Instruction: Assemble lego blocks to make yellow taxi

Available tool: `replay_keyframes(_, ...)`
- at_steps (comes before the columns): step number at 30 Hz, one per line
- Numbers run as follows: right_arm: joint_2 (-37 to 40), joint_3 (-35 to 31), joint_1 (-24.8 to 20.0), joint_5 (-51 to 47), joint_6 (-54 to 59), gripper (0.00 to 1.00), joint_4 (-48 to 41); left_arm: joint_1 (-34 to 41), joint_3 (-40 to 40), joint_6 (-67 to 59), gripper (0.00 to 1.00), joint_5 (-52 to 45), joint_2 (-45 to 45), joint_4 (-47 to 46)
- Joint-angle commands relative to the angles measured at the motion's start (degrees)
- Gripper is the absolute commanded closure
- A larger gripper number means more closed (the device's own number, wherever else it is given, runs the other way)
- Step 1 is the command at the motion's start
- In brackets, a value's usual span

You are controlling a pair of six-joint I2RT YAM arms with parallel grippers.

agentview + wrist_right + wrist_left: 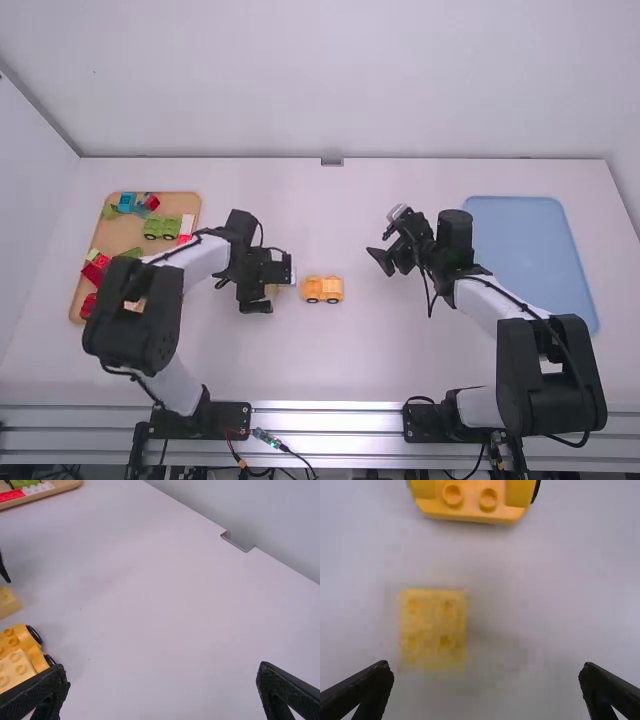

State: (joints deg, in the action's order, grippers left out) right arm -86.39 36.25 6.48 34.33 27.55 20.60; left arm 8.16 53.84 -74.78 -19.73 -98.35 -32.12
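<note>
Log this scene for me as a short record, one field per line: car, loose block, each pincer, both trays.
car: yellow-orange, wheeled, standing mid-table; a paler block sits on it
loose block: yellow, studs up, apart from the car
left pincer: open, over the table near the loose block
right pincer: open, raised, holding nothing
tan tray: at the left, with red, green, blue and white pieces
blue tray: at the right, beyond the right arm

Left of the left hand (276, 289), a tan tray (178, 203) holds red, green and blue blocks (162, 227); right of the right hand (379, 245) lies a blue tray (525, 235).
</note>
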Motion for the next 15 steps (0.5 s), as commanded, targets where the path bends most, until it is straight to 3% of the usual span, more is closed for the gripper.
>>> replay_keyframes(1,1.1,-0.33,-0.11,0.31,-0.28,0.01,-0.04,-3.41,2.14,-6.08,0.01,-6.22,4.22,-1.29)
replay_keyframes(4,1.1,-0.31,-0.11,0.31,-0.28,0.01,-0.04,-8.17,1.99,-7.3,0.01,-15.71,6.36,-0.74)
replay_keyframes(7,1.1,-0.28,-0.09,0.28,-0.28,0.01,-0.07,-11.19,1.9,-4.92,0.01,-19.12,6.8,0.42)
replay_keyframes(15,1.1,-0.28,-0.11,0.31,-0.28,0.01,1.53,-13.27,0.02,-2.62,0.01,-16.91,6.76,5.4)
